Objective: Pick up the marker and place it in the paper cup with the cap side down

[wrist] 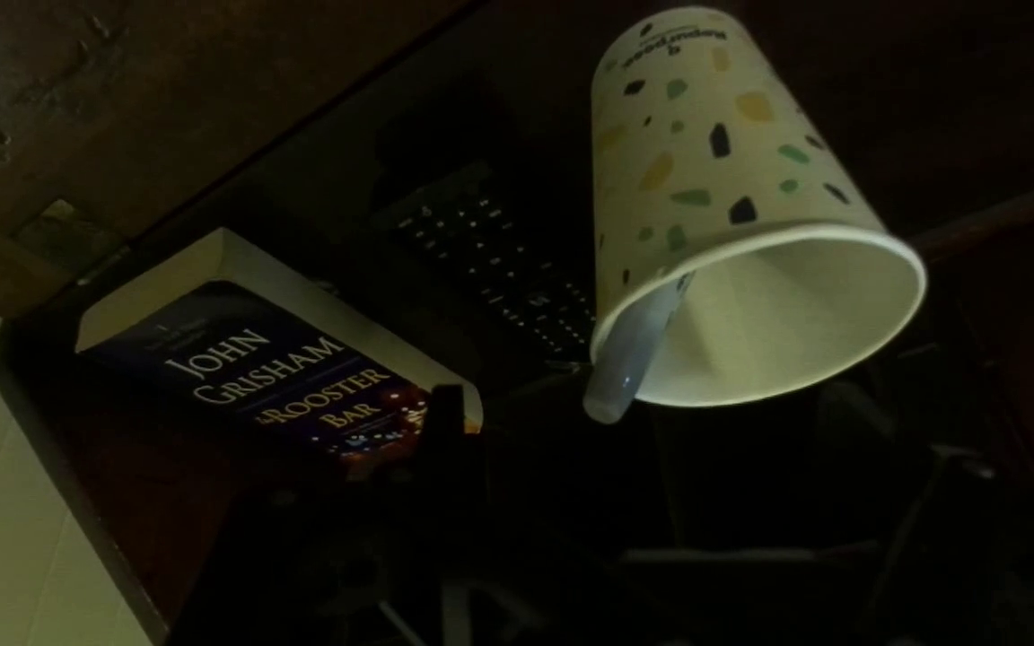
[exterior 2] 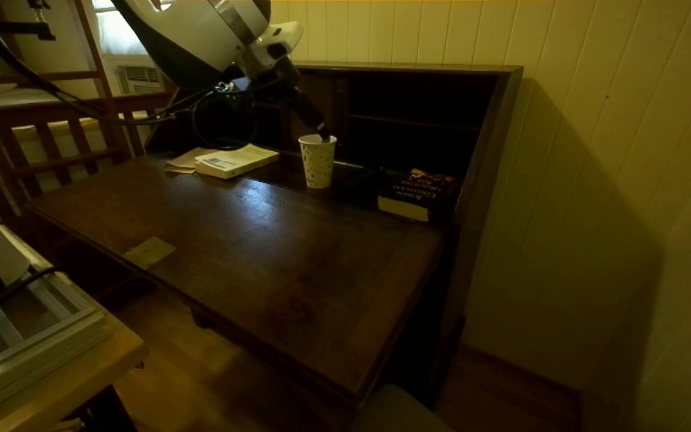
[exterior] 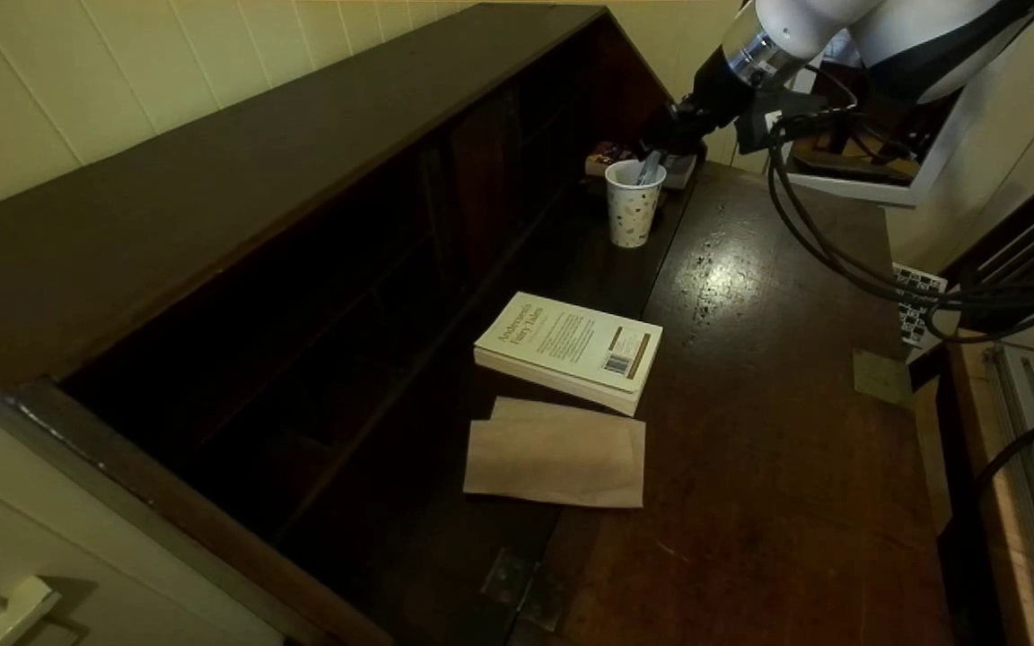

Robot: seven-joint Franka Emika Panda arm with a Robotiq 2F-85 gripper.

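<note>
Marker (wrist: pixel 635 354) rests in the paper cup (wrist: pixel 705 152), jutting out at eight o'clock in the wrist view, so with the gripper (exterior 2: pixel 323 132) spread apart we judge it placed and only backing away left, though which end is capped we cannot tell.

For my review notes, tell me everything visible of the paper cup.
The paper cup is white, tapered and apparently paper, flecked yellow, green and dark, with small print near its base. It stands upright on the desk, open mouth up, the marker inside leaning against its rim. Contact with the gripper is unclear.
</note>
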